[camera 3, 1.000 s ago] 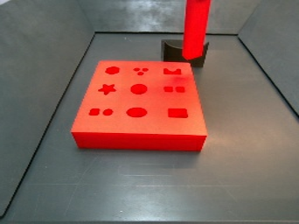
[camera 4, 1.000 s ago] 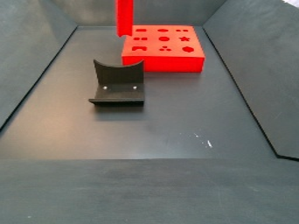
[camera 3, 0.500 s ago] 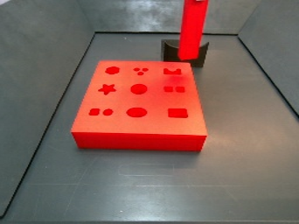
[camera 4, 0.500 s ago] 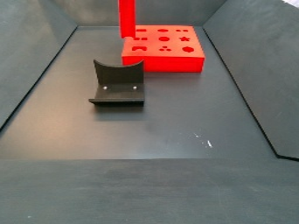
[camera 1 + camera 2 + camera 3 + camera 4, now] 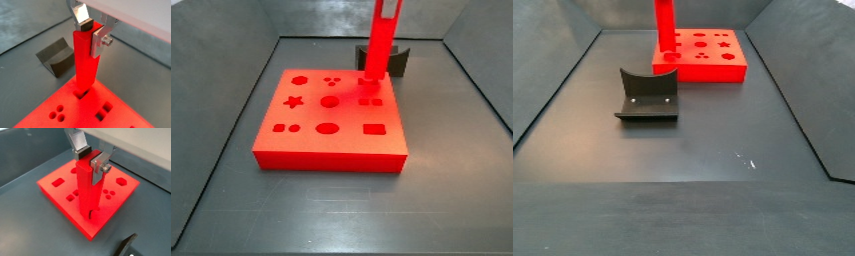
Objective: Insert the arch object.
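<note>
The arch object is a tall red bar, held upright. My gripper is shut on its top end; this also shows in a wrist view. The bar's lower end meets the arch-shaped hole at one edge of the red block, which has several shaped holes. How deep it sits I cannot tell. In both side views the bar rises out of the frame above the block, and a gripper finger shows at the top in one of them.
The dark fixture stands on the grey floor beside the block, and it also shows in other views. Grey walls enclose the floor on several sides.
The gripper has shifted the arch object slightly sideways and lowered it, so its lower end now sits at the arch hole.
</note>
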